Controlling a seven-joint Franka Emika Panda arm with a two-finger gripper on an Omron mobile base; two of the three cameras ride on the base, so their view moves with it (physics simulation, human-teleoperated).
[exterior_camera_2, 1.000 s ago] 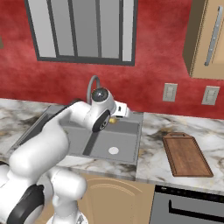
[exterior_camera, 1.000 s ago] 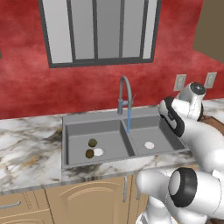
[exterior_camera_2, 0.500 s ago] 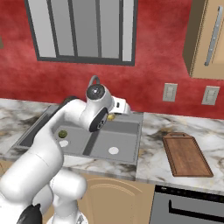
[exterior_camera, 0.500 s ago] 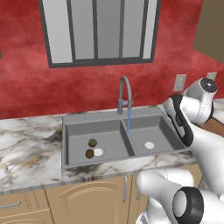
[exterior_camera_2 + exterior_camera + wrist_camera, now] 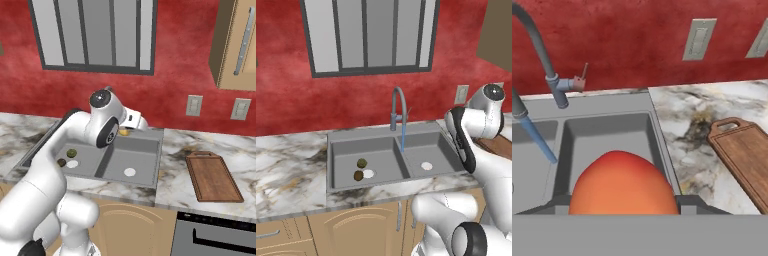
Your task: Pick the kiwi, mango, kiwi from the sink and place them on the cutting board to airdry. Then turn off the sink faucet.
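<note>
Obstacle: sink faucet, arched over the divider of the sink. Open passage: bare marble counter between sink and cutting board; board surface unoccupied.

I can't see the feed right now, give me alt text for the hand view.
An orange-red mango looms large at the bottom, held in the gripper above the sink's right basin. At left the grey faucet runs a thin blue stream of water. At right the wooden cutting board lies bare on the marble counter, below two wall outlets.
</note>
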